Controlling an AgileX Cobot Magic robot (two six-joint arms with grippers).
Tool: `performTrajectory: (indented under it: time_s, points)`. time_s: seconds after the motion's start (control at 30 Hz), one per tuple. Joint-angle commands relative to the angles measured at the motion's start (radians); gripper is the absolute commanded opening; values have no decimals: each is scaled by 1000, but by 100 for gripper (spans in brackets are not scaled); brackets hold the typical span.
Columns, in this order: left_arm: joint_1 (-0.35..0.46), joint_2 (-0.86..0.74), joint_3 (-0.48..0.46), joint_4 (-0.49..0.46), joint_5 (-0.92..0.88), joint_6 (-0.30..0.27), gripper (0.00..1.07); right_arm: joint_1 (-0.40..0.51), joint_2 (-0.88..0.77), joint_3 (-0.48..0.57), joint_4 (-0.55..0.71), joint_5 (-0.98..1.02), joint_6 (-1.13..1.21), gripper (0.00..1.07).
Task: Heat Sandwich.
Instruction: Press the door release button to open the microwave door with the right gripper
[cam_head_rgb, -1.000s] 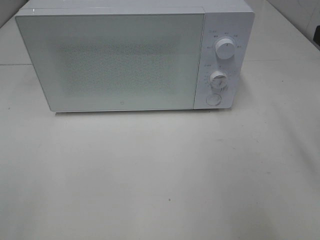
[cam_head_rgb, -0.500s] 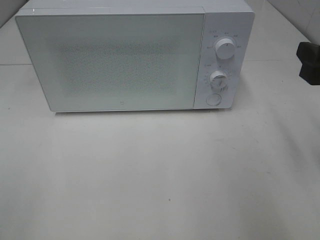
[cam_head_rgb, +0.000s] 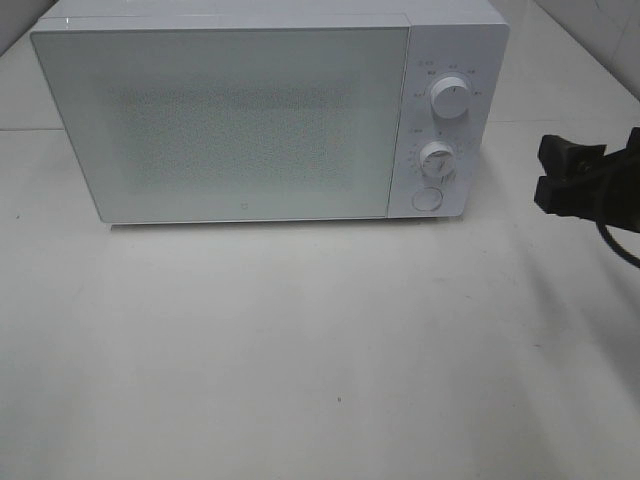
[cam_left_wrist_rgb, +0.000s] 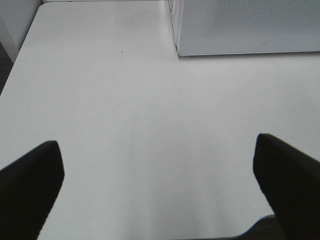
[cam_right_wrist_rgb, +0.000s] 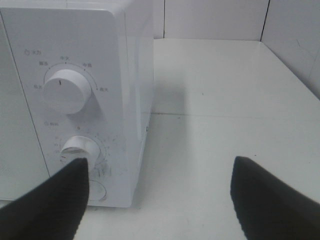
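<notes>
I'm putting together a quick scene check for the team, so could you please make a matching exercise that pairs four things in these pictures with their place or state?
Things:
1. microwave door
2. upper knob
3. right gripper
4. left gripper

Place or state:
A. open, over bare table, outside the high view
B. on the control panel, above another knob
C. shut
D. open, to the right of the control panel in the high view

Pairs: 1-C, 2-B, 3-D, 4-A
</notes>
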Motion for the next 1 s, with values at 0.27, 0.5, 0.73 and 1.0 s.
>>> performTrajectory:
  time_s: [0.27,0.5,0.73,1.0]
  points:
    - [-1,-17,2,-5,-13,-5,98,209,151,1,197,-184,-27,75]
    - [-1,-17,2,-5,-13,-5,98,329,247,0,315,-251,-28,75]
    - [-1,-17,2,-5,-13,-5,98,410,307,0,394,-274,-25,75]
    - [-1,-17,2,-5,-13,-5,98,414,307,-12,397,-266,-21,75]
